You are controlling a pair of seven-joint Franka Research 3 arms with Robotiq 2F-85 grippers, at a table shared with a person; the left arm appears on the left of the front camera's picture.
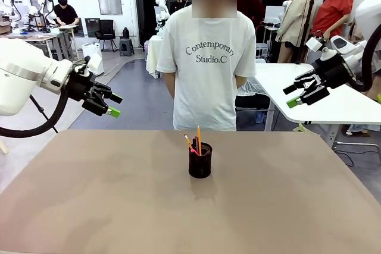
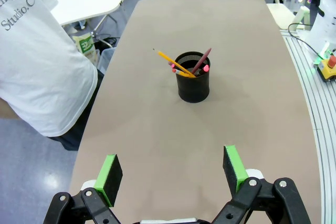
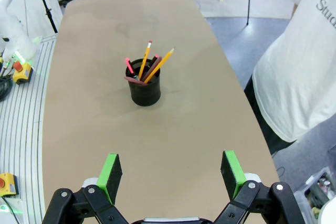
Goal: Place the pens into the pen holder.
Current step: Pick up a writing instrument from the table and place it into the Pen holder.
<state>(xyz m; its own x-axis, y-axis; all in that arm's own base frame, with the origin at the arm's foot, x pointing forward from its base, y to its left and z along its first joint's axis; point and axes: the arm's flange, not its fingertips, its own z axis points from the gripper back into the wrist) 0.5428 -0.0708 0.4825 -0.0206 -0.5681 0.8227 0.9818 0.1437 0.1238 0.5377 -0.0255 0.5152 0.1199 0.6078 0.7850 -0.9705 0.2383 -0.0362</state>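
1. The counter (image 1: 119, 194) is a plain, dull tan-brown with no pattern.
2. The pen holder (image 1: 200, 161) is black, with a fine mesh pattern at its rim in the left wrist view.
3. The pens (image 2: 181, 65) in it are yellow-orange, dull reddish-brown, and black with pinkish-red ends.
4. The fingers (image 2: 111, 176) of both grippers are black with bright green pads.
5. The person's T-shirt (image 1: 205, 69) is white with dark lettering.
6. The robot arms (image 1: 24, 69) are white.
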